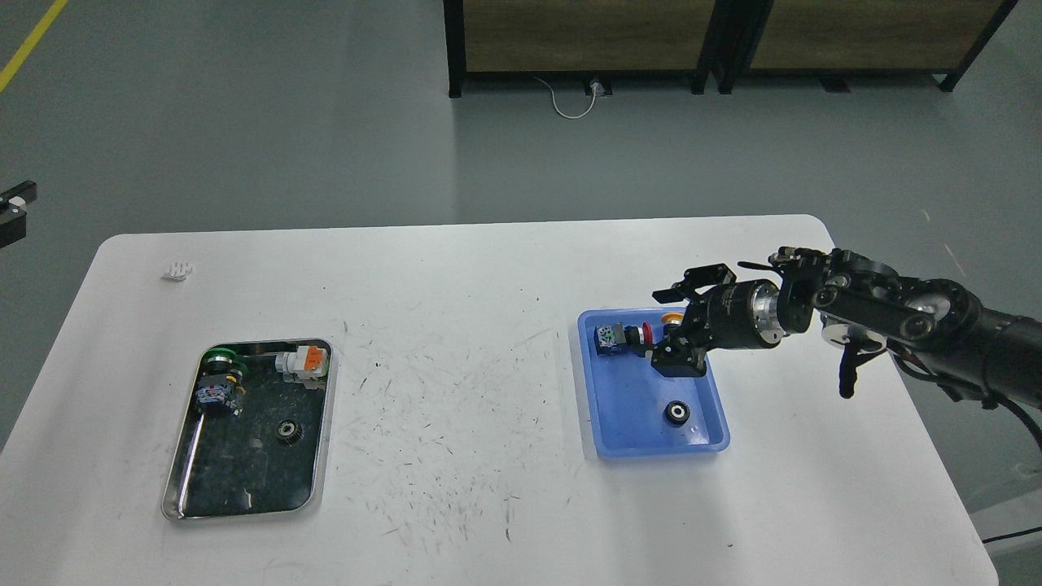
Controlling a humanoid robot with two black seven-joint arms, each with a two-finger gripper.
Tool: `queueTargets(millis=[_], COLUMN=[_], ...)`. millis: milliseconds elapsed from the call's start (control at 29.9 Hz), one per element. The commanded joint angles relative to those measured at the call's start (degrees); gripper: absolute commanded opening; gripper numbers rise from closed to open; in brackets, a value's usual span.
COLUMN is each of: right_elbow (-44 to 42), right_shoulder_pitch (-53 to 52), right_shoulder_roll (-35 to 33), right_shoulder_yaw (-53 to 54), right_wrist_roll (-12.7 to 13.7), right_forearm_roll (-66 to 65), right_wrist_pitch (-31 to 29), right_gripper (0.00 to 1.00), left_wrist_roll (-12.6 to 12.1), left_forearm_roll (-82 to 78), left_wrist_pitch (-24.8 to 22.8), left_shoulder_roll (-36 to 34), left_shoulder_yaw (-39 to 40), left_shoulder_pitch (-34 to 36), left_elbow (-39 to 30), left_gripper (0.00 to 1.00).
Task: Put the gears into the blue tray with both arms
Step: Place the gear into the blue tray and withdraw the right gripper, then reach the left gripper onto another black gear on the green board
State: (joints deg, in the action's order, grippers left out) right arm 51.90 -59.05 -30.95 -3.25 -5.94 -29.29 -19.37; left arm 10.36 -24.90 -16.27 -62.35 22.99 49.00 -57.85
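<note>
One gear (676, 413), black with a shiny hub, lies flat in the near right part of the blue tray (627, 407). The other gear (286, 430) lies in the steel tray (244, 509) at the left. My right gripper (663, 327) hovers over the far part of the blue tray, open, with nothing between its spread fingers. It stands apart from the gear, farther back. Only a small black piece of my left arm (15, 213) shows at the left edge, off the table, and its fingers cannot be made out.
In the blue tray, a red-capped switch (615, 336) lies at the far left and a yellow-capped one (671, 317) is half hidden behind my right gripper. The steel tray holds a green-capped switch (218, 376) and an orange-and-white one (303, 360). A small white object (177, 270) lies far left.
</note>
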Motion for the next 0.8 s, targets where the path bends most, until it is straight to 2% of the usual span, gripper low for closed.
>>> queueTargets(millis=[0,234,401,601,768], right_elbow=[-1.7,-5.3,-8.9,-10.6,-10.2], right_shoulder_pitch=[-1.2,-2.9,-3.9,-4.4,-4.2], right_shoulder_roll=[-0.2,-1.2,-1.7,-4.3,-7.6], right_shoulder_yaw=[6.7,15.9,19.0,19.7,19.7], right_wrist_roll=[0.1,0.5,0.6,0.6,0.6], right_forearm_roll=[1.6,2.0,3.5,3.7,3.8], right_wrist_pitch=[0.4,4.2,4.5,4.6,4.6], right_gripper=[0.88,0.89,0.89,0.9,0.9], left_wrist_roll=[2.0,6.9,10.6,11.0,10.3], left_forearm_roll=[-0.5,-5.7,-13.8,-16.4,-16.6], left_wrist_pitch=[-5.1,-10.5,-11.7,-11.2,-5.1], left_shoulder_roll=[-0.6,-0.8,2.5,9.2,15.8], left_shoulder_yaw=[-0.1,-1.3,-2.9,-7.4,-7.8], left_shoulder_pitch=[0.0,-0.5,-1.0,-2.0,-7.2], left_elbow=[-0.8,-7.0,-10.0,-10.1,-10.1], left_gripper=[0.98,0.98,0.98,0.98,0.98])
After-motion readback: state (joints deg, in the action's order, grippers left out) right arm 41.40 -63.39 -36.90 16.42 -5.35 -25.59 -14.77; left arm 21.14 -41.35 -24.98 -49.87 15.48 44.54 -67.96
